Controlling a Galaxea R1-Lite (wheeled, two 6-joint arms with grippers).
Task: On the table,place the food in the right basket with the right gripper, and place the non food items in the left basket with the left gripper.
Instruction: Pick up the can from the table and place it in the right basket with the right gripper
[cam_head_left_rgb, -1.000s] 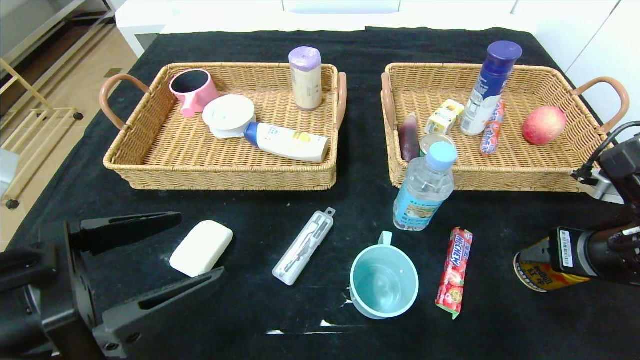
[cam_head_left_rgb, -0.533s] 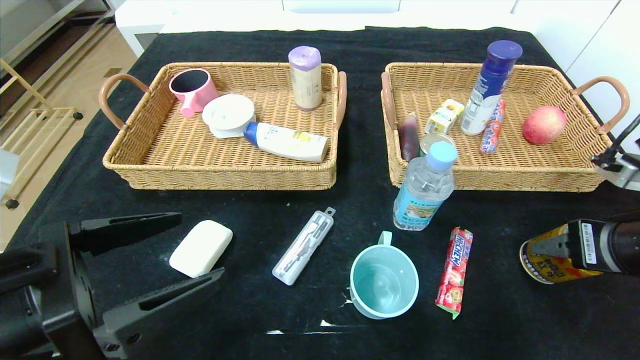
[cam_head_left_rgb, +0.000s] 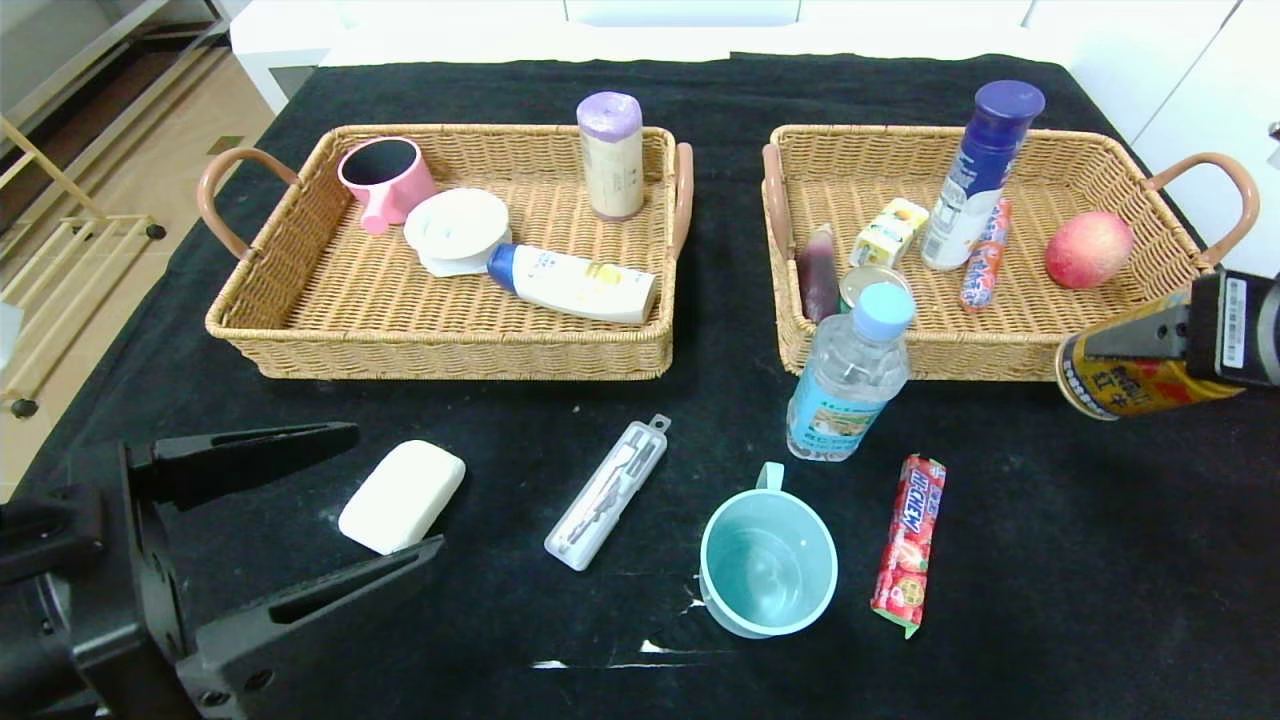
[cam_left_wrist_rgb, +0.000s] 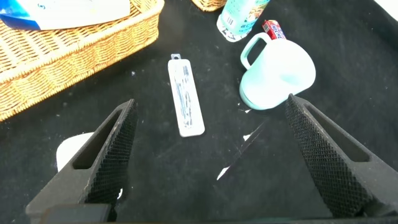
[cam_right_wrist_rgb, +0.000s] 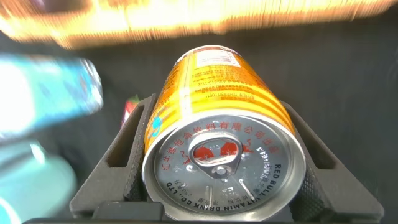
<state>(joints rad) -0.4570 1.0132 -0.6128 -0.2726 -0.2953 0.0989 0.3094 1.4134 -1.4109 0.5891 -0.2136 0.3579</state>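
Note:
My right gripper (cam_head_left_rgb: 1105, 365) is shut on the gold drink can (cam_head_left_rgb: 1135, 385) and holds it tilted in the air at the right basket's (cam_head_left_rgb: 1000, 362) front right corner. In the right wrist view the can (cam_right_wrist_rgb: 217, 124) fills the space between both fingers of the right gripper (cam_right_wrist_rgb: 214, 115). The water bottle (cam_head_left_rgb: 850, 375), red candy stick (cam_head_left_rgb: 910, 540), teal mug (cam_head_left_rgb: 768, 555), clear case (cam_head_left_rgb: 608, 492) and white soap block (cam_head_left_rgb: 402, 496) rest on the table (cam_head_left_rgb: 1050, 600). My left gripper (cam_head_left_rgb: 390, 495) hangs open at the front left near the soap, with nothing between its fingers (cam_left_wrist_rgb: 115, 149).
The left basket (cam_head_left_rgb: 440, 355) holds a pink mug (cam_head_left_rgb: 385, 180), a white round box (cam_head_left_rgb: 458, 230), a lotion bottle (cam_head_left_rgb: 575, 285) and a purple-topped roll (cam_head_left_rgb: 611, 155). The right basket holds a blue-capped bottle (cam_head_left_rgb: 980, 175), an apple (cam_head_left_rgb: 1088, 250), a candy roll and small packs.
My right gripper has carried the can up off the table and back toward the right basket's front right corner. The left arm has hardly moved.

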